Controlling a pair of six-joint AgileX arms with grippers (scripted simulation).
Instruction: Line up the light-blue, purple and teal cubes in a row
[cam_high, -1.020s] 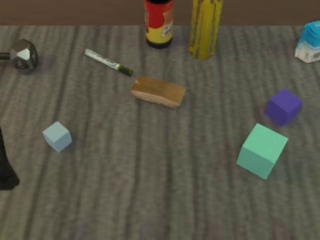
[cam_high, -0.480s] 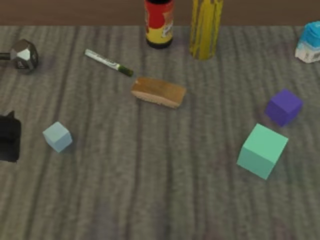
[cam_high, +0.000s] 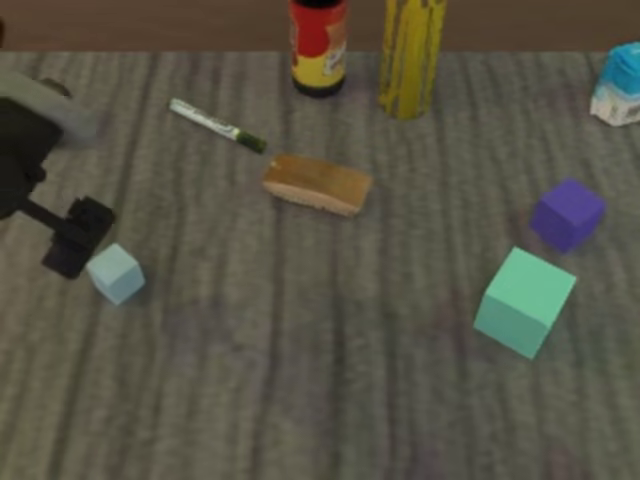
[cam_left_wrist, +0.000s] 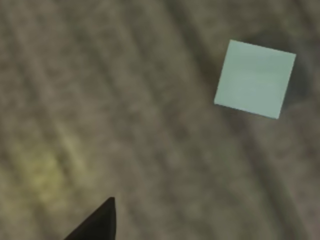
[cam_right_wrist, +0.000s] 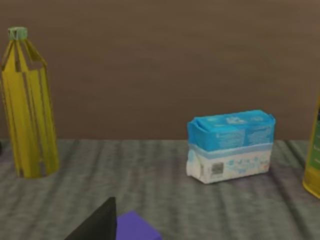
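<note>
Light-blue cube (cam_high: 115, 272) left; purple cube (cam_high: 567, 213), teal cube (cam_high: 524, 301) right

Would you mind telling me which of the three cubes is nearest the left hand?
The light-blue cube, the smallest, alone at the table's left beside the left hand; the purple cube and teal cube sit far right.

The left arm reaches in from the top view's nine o'clock edge, its pale link at about ten o'clock and its dark wrist angling down toward four o'clock. The left pincer (cam_high: 72, 240) hangs over the table at the left side, pointing downward. One dark fingertip (cam_left_wrist: 97, 222) shows in its wrist view. The right arm is out of the top view.
</note>
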